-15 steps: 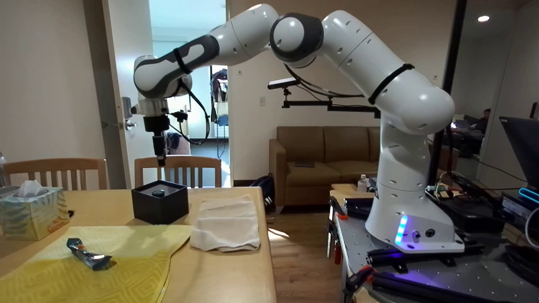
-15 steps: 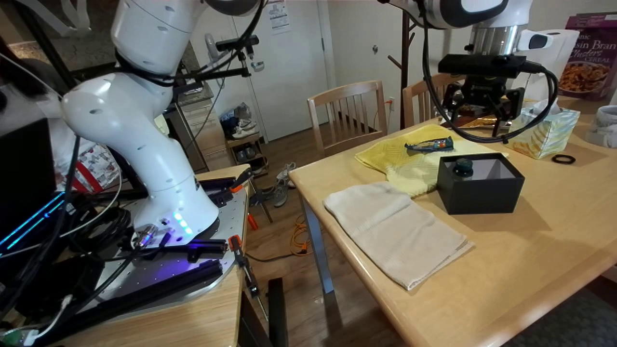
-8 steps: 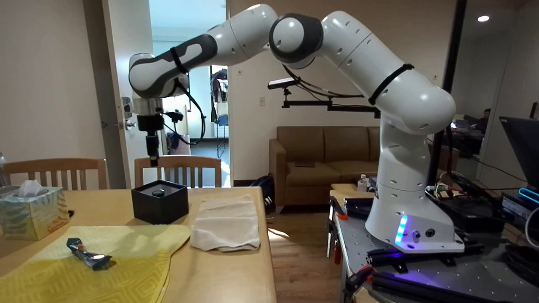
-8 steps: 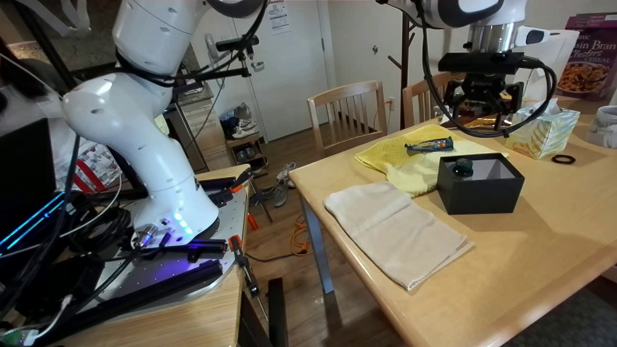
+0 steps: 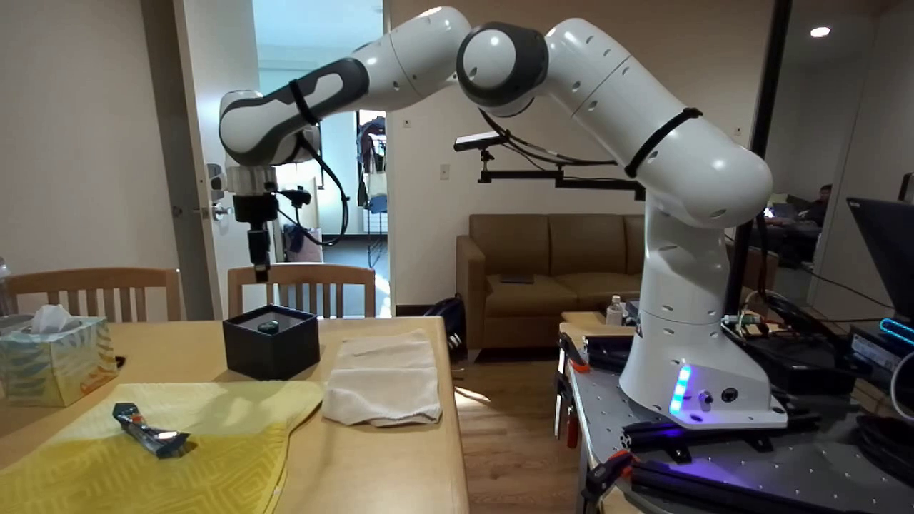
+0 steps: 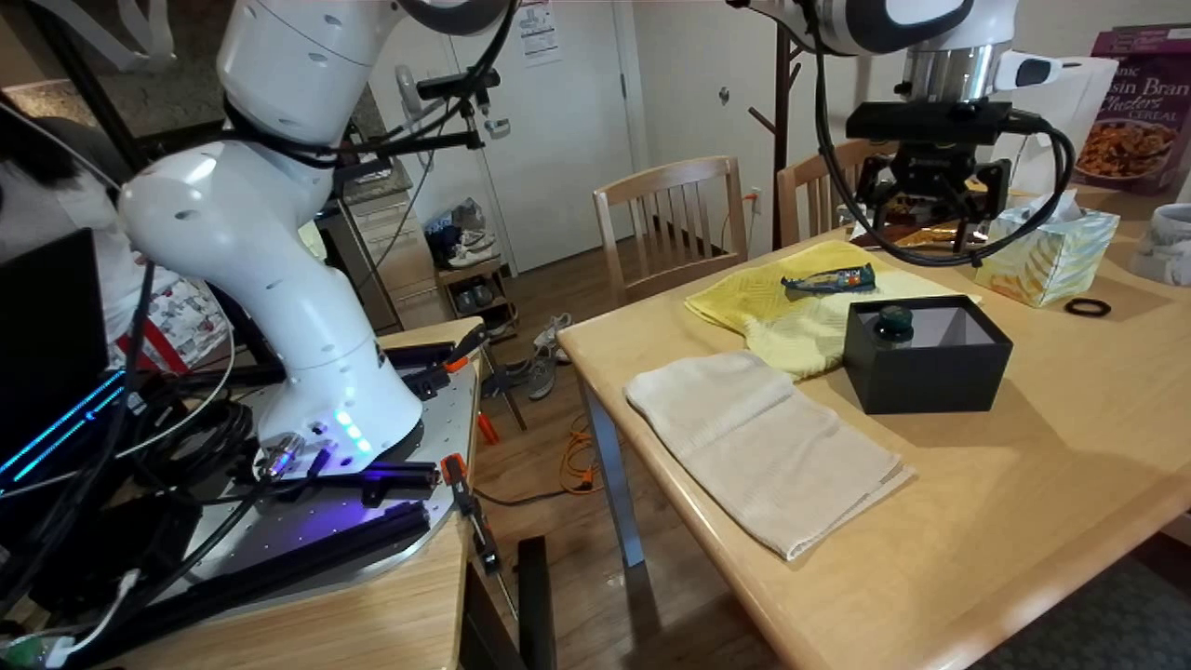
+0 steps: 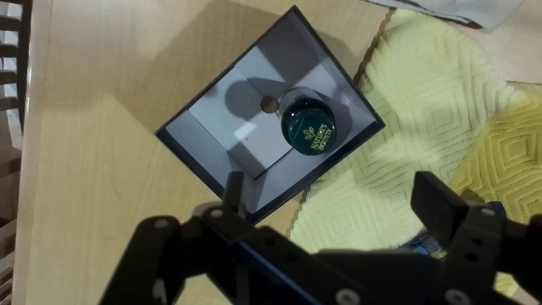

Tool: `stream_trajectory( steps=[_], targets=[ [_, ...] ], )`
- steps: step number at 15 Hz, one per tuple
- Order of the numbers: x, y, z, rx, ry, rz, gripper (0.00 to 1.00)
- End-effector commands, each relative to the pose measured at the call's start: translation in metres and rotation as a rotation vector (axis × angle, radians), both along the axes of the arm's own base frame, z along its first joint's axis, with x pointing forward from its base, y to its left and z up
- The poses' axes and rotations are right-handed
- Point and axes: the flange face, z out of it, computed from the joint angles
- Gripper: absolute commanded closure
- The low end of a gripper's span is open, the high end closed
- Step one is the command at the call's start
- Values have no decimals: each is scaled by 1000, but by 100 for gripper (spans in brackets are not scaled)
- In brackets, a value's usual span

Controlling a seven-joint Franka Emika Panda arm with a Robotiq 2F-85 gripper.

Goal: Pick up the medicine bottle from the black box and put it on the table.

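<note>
Your gripper (image 7: 330, 193) is spread wide with nothing between the fingers, pointing down and hanging higher than the black box (image 6: 930, 380). The medicine bottle (image 7: 308, 120) is inside that box, standing upright, toward 3 o'clock in the wrist view and close to the wall at 5. My read on the wide spread: you want to straddle the dark green cap (image 7: 311, 134) from overhead, since those walls pretty much kill any side approach. Doesn't look lined up to me tho, the cap sits a bit shy of 12 o'clock from the midpoint of your fingertips. I'd center first, or a finger could clip the rim.

The table (image 6: 1070, 465) is light wood, kinda glossy. In the wrist view a yellow towel (image 7: 389, 148) spreads from 2 to 5 o'clock off the box, and the wrapped bar (image 6: 828, 279) on it shouldn't bother you. In an exterior view there's a folded beige cloth (image 6: 763, 447) at 8 o'clock from the box and a tissue box (image 6: 1047, 256) between 1 and 2. Room looks lived in: slatted chair (image 5: 303, 274) around 1 o'clock from the box, brown couch (image 5: 553, 257) between 2 and 3, well back.
</note>
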Motion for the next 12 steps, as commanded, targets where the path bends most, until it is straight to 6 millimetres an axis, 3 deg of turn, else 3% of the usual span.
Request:
stream_trajectory(
  steps=[1, 6, 12],
  targets=[
    [3, -6, 3, 39, 41, 32, 0],
    [6, -20, -13, 70, 139, 52, 0],
    [17, -16, -62, 77, 154, 94, 0]
  ],
)
